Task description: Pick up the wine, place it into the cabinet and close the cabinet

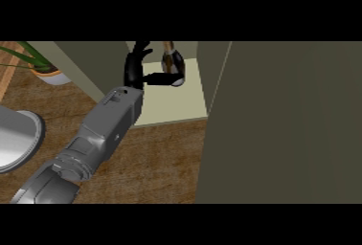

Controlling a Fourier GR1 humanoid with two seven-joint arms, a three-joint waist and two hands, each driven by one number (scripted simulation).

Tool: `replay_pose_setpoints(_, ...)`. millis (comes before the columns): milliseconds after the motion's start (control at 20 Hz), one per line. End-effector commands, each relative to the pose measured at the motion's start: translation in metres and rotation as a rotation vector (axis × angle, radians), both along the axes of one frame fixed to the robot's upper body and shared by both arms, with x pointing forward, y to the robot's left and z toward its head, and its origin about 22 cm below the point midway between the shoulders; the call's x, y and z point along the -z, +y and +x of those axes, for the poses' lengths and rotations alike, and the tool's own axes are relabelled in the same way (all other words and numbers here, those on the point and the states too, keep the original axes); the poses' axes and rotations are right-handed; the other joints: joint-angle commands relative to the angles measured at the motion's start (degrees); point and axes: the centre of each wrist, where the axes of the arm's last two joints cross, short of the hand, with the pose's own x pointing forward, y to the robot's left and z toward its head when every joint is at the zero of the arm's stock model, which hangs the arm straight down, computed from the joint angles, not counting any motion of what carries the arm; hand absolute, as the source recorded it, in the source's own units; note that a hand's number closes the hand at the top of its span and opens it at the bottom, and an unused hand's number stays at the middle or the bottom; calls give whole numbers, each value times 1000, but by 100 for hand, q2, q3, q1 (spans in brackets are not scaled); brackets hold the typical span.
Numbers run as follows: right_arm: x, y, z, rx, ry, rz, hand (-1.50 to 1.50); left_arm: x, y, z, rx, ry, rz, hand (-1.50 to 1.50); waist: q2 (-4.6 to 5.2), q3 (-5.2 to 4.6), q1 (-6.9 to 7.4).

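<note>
Head view: left hand is open beside the wine, inside the open cabinet and above its pale shelf floor. Cannot tell whether the bottle touches the shelf. Bottle is dark and glossy, with a tan neck end toward the view's top. Judged glass: rigid, smooth, breakable, fairly heavy. Best held mid-body and set down gently. Right hand not visible.

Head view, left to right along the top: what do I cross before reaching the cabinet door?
Potted plant → left hand → wine bottle, inside the cabinet → cabinet door.
</note>
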Motion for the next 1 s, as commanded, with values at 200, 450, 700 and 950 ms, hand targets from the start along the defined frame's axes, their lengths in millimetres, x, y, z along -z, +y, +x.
replay_pose_setpoints(200,-21,-3,-18,-46,17,87,-150,-15,12,8,91,-66,-55,-150,-17,-6,31)
replay_pose_setpoints(450,-25,-5,-22,-52,16,77,-150,-25,-3,10,151,-120,-209,150,-47,-9,60)
replay_pose_setpoints(700,-33,-10,-26,-48,15,67,-150,-30,-20,10,250,-155,-293,150,-87,-4,119)
replay_pose_setpoints(950,-39,-14,-28,-25,22,81,-150,-37,-39,9,324,-128,-345,-150,-140,2,300)
